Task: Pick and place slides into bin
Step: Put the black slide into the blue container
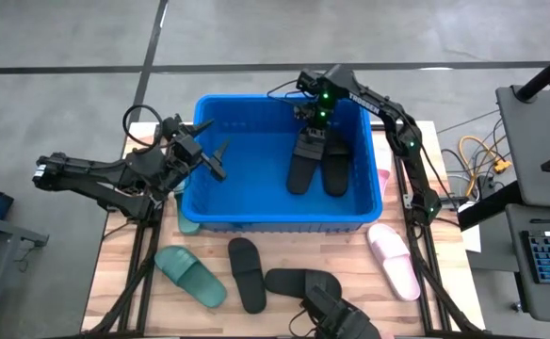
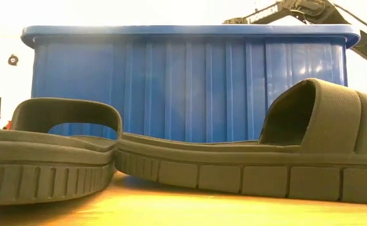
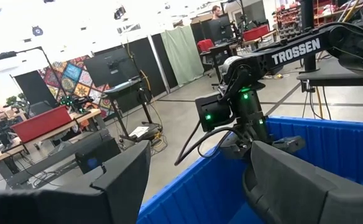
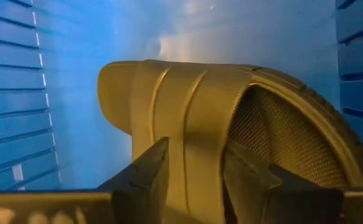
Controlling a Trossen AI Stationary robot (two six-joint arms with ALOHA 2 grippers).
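Inside the bin (image 1: 256, 212) — black slide (image 4: 200, 124) between right gripper (image 4: 197, 171) fingers.

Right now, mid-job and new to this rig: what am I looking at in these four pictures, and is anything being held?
You are seeing two dark robot arms working at a wooden table. One picture looks straight down on everything. One sits at tabletop height and looks past two black sandals at the bin wall. The other two come from cameras on each arm's wrist.

The blue bin already has two black slides in it. The right gripper is down inside the bin at the strap of one black slide; I cannot tell whether it is gripping it. The left gripper hovers open and empty at the bin's left rim.

In front of the bin on the table lie a green slide, loose black slides and a pink slide.
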